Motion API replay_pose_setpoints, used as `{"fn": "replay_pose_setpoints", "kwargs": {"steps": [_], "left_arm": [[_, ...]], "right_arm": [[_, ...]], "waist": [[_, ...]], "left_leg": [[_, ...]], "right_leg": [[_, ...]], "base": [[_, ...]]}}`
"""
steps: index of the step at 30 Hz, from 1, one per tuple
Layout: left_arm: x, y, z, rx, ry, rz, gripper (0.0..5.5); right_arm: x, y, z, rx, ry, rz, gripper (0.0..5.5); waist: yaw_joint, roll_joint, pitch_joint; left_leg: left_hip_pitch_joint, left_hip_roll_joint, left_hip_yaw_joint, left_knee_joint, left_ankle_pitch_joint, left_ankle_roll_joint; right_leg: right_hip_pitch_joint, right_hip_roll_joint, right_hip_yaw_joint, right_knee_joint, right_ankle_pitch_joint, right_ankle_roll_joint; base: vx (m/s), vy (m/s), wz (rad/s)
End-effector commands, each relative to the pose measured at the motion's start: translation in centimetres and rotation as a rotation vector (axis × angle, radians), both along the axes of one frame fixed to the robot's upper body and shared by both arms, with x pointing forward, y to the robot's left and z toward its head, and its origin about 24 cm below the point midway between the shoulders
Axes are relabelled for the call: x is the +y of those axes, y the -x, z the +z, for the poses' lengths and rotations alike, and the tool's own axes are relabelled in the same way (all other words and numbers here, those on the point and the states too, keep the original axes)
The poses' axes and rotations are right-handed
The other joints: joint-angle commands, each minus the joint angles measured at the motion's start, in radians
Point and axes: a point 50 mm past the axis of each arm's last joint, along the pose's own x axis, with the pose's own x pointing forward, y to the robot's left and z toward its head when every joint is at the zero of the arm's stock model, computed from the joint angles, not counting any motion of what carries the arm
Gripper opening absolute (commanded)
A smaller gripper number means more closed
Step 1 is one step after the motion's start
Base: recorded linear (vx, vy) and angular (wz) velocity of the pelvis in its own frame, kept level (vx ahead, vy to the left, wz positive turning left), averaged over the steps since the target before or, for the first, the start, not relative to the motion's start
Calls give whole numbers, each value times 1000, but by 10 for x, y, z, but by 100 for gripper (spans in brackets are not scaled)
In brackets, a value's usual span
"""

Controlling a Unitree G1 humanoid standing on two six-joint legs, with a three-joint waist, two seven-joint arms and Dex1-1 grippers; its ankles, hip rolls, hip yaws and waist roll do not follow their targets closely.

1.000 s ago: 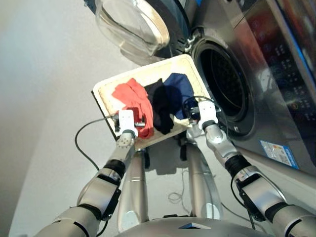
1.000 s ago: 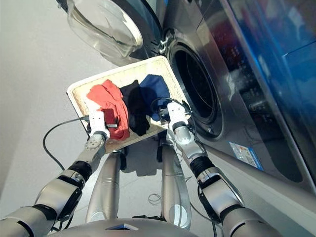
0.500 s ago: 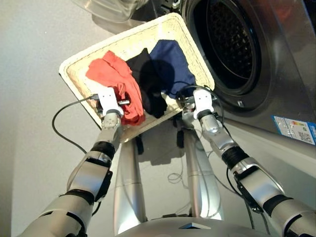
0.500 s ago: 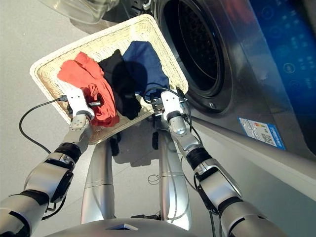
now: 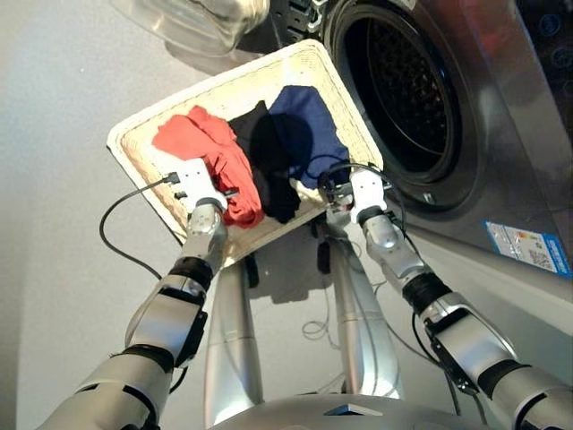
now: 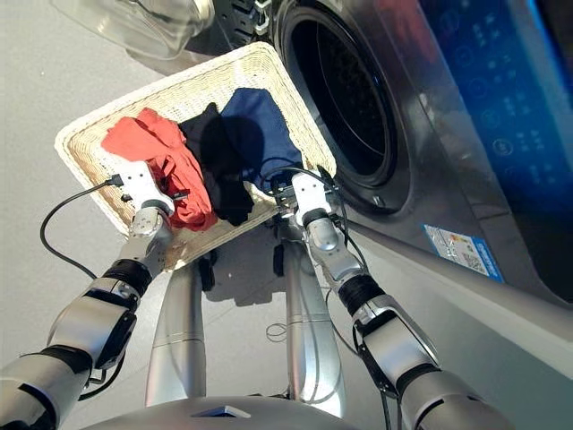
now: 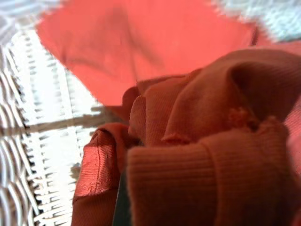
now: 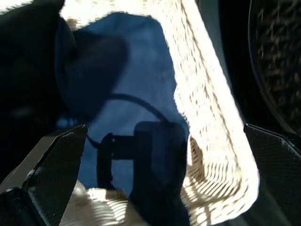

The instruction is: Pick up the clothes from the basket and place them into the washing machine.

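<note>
3 garments in the basket (image 5: 134, 148) by the washing machine (image 5: 501, 134)'s open drum, coral-red garment (image 5: 210, 157), black garment (image 5: 264, 161), navy garment (image 5: 309, 134), left gripper (image 5: 218, 193) buried in coral cloth, grip unclear, right gripper (image 8: 155, 141) spread wide, empty, above navy garment

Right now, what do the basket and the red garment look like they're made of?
The basket looks like cream woven wicker, matte; interlaced strands show along its rim and floor. The red garment looks like soft knit fabric, partly ribbed, with a smoother flat panel behind; which fibre, I can't tell.
</note>
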Motion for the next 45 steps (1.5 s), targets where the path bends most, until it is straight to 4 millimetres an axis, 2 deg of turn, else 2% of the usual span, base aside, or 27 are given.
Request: {"fn": "replay_pose_setpoints", "kwargs": {"steps": [1, 4, 5, 7, 8, 9, 10, 11, 15, 25, 32, 37, 39, 45], "left_arm": [[-4, 2, 16, -155, 127, 10, 0], [-11, 5, 24, -221, 207, -13, 0], [-18, 10, 28, -268, 267, -35, 0], [-21, 13, 30, -296, 290, -47, 0], [-29, 17, 35, -336, 351, -88, 0], [-32, 20, 38, -356, 375, -104, 0], [-32, 20, 38, -356, 375, -104, 0], [-41, 23, 40, -378, 437, -139, 0], [-55, 30, 54, -441, 543, -197, 0], [-95, 55, 88, -554, 710, -456, 0], [-113, 67, 100, -577, 766, -585, 0], [-117, 74, 109, -604, 798, -633, 0], [-119, 76, 112, -609, 811, -650, 0], [-116, 76, 109, -597, 805, -634, 0]], "right_arm": [[8, 2, 1, -58, 106, 83, 550], [8, 4, -1, -80, 229, 124, 550], [11, 5, -2, -100, 330, 179, 550], [13, 5, -1, -120, 379, 212, 550], [18, 7, 1, -157, 484, 279, 550], [21, 7, 2, -166, 511, 304, 550], [21, 7, 2, -166, 512, 304, 550], [29, 7, 4, -182, 544, 349, 550], [47, 8, 4, -204, 602, 420, 550], [81, 3, 15, -293, 747, 504, 550], [85, -3, 28, -360, 757, 474, 550], [83, -15, 40, -412, 803, 374, 550], [81, -20, 42, -397, 789, 336, 0], [78, -26, 55, -406, 703, 269, 0]], "waist": [[8, 56, -57], [26, 63, -58], [41, 68, -63], [48, 71, -63], [63, 76, -70], [69, 79, -71], [69, 79, -70], [83, 83, -73], [109, 98, -77], [166, 160, -82], [185, 199, -76], [195, 219, -75], [201, 226, -77], [203, 230, -74]], "left_leg": [[68, -17, -25, -118, 71, 14], [117, -19, -28, -166, 86, 8], [150, -21, -32, -203, 100, 4], [171, -21, -32, -227, 108, 2], [205, -22, -34, -264, 120, 0], [218, -22, -33, -278, 125, -1], [220, -22, -33, -279, 126, -1], [246, -25, -29, -298, 133, -2], [275, -31, -26, -316, 138, 4], [299, -44, -13, -346, 153, 15], [301, -52, -13, -347, 159, 19], [296, -57, -13, -342, 158, 23], [290, -58, -14, -341, 160, 23], [280, -62, -13, -334, 161, 22]], "right_leg": [[131, -20, -48, -146, 42, 46], [178, -27, -60, -176, 45, 47], [210, -31, -69, -194, 47, 47], [226, -33, -72, -206, 49, 48], [252, -35, -78, -223, 50, 49], [262, -36, -81, -227, 51, 50], [264, -37, -81, -228, 52, 50], [286, -38, -82, -239, 54, 51], [303, -39, -80, -237, 54, 49], [300, -45, -63, -224, 57, 55], [293, -50, -58, -218, 60, 58], [286, -52, -57, -216, 63, 60], [279, -55, -58, -216, 66, 60], [273, -58, -60, -211, 68, 61]], "base": [[40, -92, 135], [35, -85, 243], [50, -111, 269], [37, -71, 254], [38, -64, 221], [38, -64, 154], [0, 0, 0], [0, 0, 0], [0, 0, 0], [0, 0, 0], [0, 0, 0], [0, 0, 0], [0, 0, 0], [0, 0, 0]]}}
